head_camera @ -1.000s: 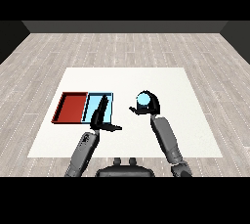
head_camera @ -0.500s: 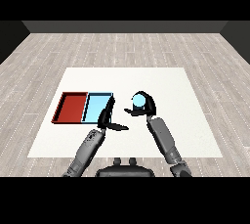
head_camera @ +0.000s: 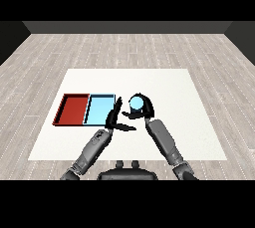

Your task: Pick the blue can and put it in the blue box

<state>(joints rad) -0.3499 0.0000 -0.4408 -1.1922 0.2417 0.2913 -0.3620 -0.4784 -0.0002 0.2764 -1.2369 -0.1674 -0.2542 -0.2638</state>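
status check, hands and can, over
Right hand shut on can, right of blue tray. Left hand open, fingers straight, between can and tray. Can not in tray yet.

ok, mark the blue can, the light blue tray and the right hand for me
blue can (head_camera: 136, 103), head view, on its pale top face
light blue tray (head_camera: 99, 110), head view, on its bare floor
right hand (head_camera: 147, 110), head view, on the fingers curled round the can

Left robot hand (head_camera: 114, 118) fingers straight, right robot hand (head_camera: 143, 109) curled
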